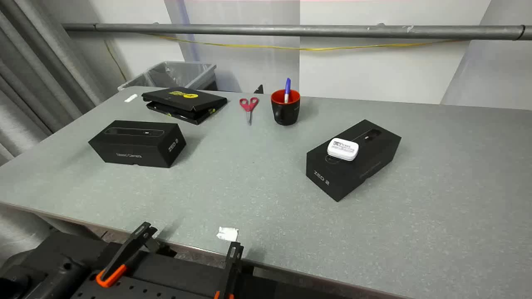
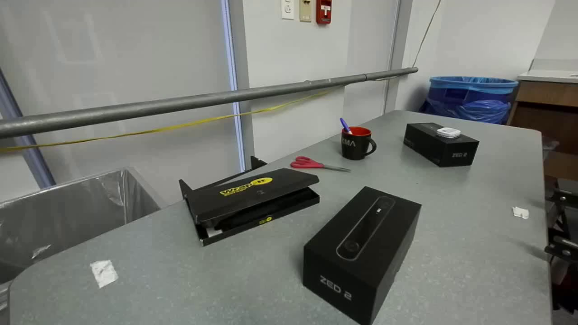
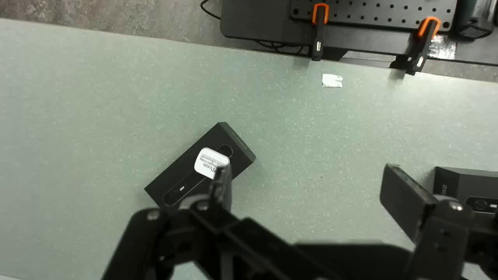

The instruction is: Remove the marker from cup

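The marker (image 1: 287,87) stands in the cup (image 1: 286,114), its blue end sticking up above the rim. The cup is squat and upright, black outside and red inside. The marker (image 2: 345,125) and the cup (image 2: 354,148) also show in an exterior view, where the marker leans against the rim and the handle points right. The marker's lower end is hidden inside the cup. My gripper (image 3: 306,171) shows only in the wrist view. Its fingers are wide apart with only the table behind the gap. Neither the cup nor the marker shows in the wrist view.
Red-handled scissors (image 1: 248,106) lie beside the cup. One black box (image 1: 374,145) bears a white tin (image 1: 343,149); another black box (image 1: 133,143) and a flat black case (image 1: 185,99) stand on the left. A grey bin (image 1: 187,72) and a metal pipe (image 1: 291,30) are behind.
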Tool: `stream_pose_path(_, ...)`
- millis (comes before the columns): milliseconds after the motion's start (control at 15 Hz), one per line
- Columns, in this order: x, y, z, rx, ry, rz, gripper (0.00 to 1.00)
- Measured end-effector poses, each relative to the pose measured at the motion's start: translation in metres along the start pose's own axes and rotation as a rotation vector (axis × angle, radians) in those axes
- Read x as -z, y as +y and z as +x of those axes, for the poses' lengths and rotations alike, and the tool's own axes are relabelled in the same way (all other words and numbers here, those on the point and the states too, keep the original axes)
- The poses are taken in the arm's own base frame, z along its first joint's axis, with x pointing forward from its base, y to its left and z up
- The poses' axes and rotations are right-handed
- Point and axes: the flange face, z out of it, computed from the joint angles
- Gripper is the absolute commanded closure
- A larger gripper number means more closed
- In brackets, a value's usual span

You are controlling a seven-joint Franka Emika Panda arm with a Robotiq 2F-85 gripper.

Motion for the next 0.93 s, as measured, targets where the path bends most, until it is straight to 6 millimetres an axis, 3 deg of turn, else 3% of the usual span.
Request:
stream_pose_path(400, 0.001, 0.0, 0.001, 0.001, 0.013, -0.004, 0.0)
stream_pose_path(533, 0.002, 0.001, 0.013, -0.005, 0.075, -0.023, 0.0)
stream_pose_path(733, -0.017, 0.003, 0.059, -0.012, 0.173, -0.053, 0.0)
stream_pose_path(933, -0.062, 0.003, 0.12, -0.027, 0.207, -0.051, 0.0)
